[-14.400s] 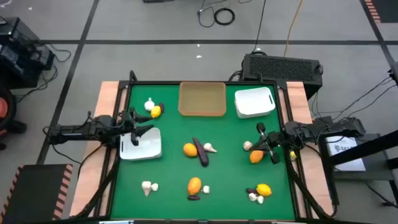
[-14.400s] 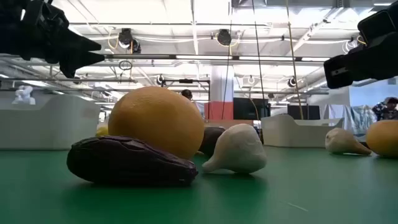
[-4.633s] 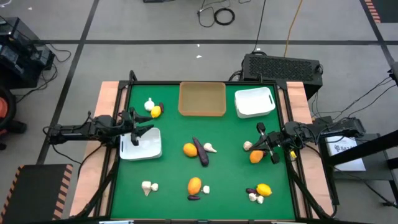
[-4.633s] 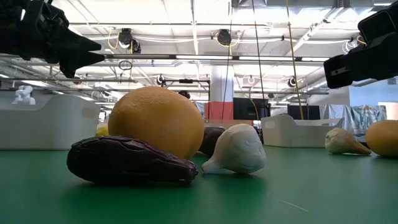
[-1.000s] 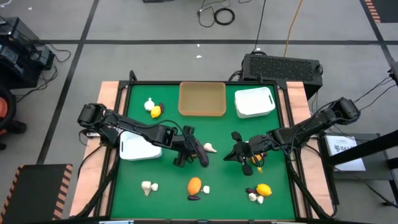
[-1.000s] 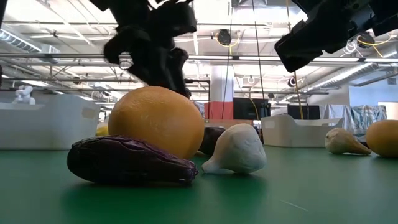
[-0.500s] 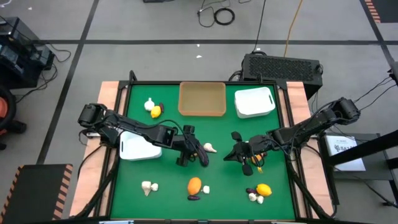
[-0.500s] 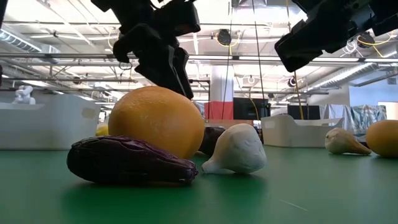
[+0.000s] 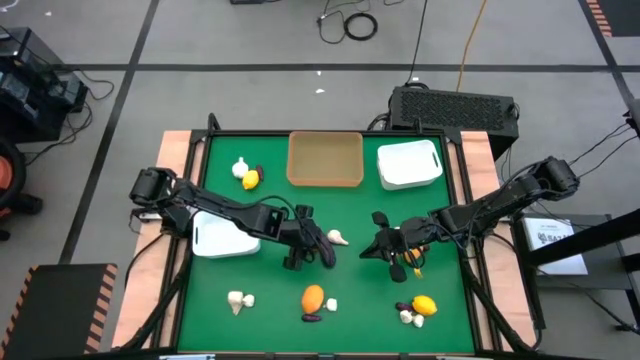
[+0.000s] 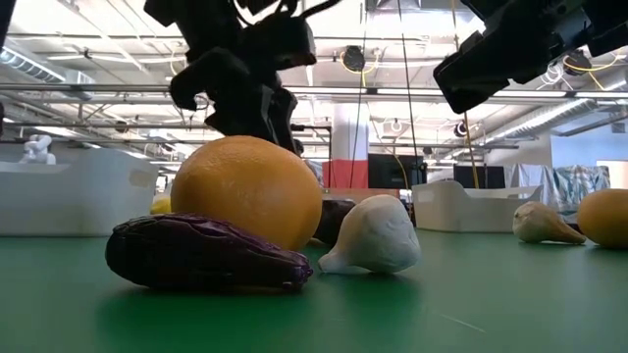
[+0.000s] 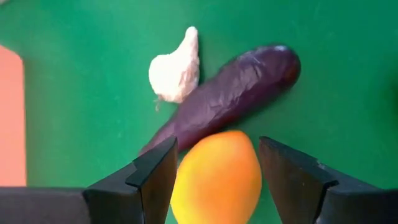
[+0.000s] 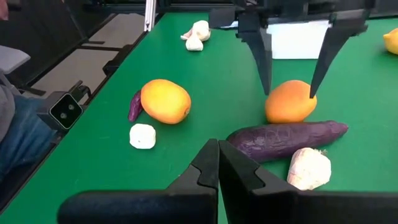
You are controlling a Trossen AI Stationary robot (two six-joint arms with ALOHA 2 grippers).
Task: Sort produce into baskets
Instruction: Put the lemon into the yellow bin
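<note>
Mid-table, left gripper (image 11: 214, 171) jaws straddle the orange fruit (image 11: 216, 177) beside the eggplant (image 11: 230, 96).

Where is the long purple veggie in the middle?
In the high view, the long dark purple vegetable lies mid-table, touching a white garlic bulb and beside the round orange fruit that sits between the left gripper's open fingers.

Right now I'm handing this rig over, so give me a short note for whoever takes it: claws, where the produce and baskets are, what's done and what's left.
Left claw: open, fingers either side of the mid-table orange, not closed on it.
Right claw: shut, empty, hovering right of centre.
Beside that orange: purple eggplant and garlic bulb.
Other produce lies scattered at the near edge and far-left corner.
Baskets: tan basket and white basket at the far edge look empty; the second white one sits under the left arm.
Done: no produce visibly sorted.
Left: everything.
</note>
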